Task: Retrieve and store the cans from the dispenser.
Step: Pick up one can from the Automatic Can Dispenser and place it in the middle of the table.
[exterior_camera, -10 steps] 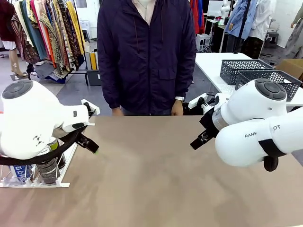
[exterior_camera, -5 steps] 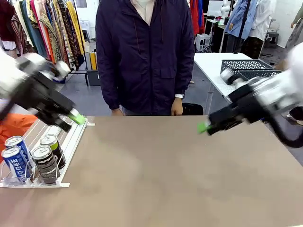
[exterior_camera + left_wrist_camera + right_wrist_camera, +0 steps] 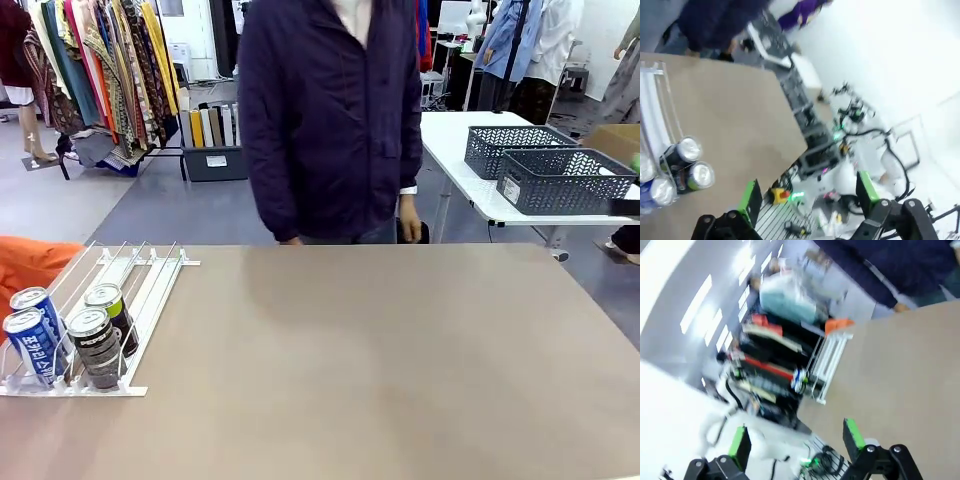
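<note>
Change noted: both arms, low over the table a second ago, have lifted up and back from it. The person at the far side has shifted towards my right.

Left gripper: jaws wide apart, nothing between the green pads. Right gripper: jaws also wide, nothing held.

Meaning for the task: no can has been taken. I judge this to be the very start, with the arms pulling clear before the first approach.

Containers:
- The rack sits at the table's left edge. Four cans stand upright at its near end against the stops: two blue-and-white in the leftmost lane, one black, and one with yellow-green markings. The far stretch of the lanes is bare.
- Two grey mesh baskets stand on a separate white table, at far right. I cannot see inside them from here
</note>
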`<state>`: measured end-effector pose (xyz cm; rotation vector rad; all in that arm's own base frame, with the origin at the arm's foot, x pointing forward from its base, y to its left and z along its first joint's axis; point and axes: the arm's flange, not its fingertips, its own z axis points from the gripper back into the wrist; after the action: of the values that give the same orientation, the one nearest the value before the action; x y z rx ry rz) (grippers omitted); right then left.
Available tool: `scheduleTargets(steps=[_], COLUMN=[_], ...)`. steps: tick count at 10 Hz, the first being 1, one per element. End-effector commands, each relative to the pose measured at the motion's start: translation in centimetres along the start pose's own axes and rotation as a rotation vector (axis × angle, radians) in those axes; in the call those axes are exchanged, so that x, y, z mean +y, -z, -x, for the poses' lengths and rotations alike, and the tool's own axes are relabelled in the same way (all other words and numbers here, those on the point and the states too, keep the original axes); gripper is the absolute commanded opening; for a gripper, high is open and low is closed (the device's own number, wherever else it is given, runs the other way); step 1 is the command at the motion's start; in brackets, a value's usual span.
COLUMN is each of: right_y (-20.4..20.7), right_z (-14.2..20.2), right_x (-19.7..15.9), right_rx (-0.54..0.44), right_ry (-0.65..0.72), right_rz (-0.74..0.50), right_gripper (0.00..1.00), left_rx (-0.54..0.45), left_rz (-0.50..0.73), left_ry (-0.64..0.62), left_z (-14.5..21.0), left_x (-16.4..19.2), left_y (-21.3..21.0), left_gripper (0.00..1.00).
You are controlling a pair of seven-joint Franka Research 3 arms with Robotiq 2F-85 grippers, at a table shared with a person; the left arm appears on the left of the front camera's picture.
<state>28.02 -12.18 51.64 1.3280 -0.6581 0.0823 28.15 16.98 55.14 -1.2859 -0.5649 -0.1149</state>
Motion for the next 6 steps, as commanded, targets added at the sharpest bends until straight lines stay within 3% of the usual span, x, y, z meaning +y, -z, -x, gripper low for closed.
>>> scheduleTargets(steps=[1,3,4,5,6], right_y=[-0.4,-0.9,0.3,-6.1,-6.1], right_z=[7.2,7.3,7.0,2.1,2.1], right_x=[-5.1,-6.9,-7.3,-6.9,-6.9], right_rx=[-0.139,-0.171,-0.153,-0.175,-0.175], right_ry=[0.062,0.119,0.097,0.135,0.135], right_rz=[-0.070,-0.034,0.014,-0.035,-0.035], right_gripper=[1.00,1.00,1.00,1.00,1.00], left_rx=[-0.116,-0.210,-0.150,-0.150,-0.150], left_rz=[0.073,0.033,0.043,0.043,0.043], left_ry=[-0.046,-0.183,-0.096,-0.096,-0.096], left_z=[0.0,1.1,1.8,1.8,1.8], left_x=[5.7,9.0,6.1,6.1,6.1], left_y=[-1.6,-3.8,-4.2,-4.2,-4.2], left_gripper=[1.00,1.00,1.00,1.00,1.00])
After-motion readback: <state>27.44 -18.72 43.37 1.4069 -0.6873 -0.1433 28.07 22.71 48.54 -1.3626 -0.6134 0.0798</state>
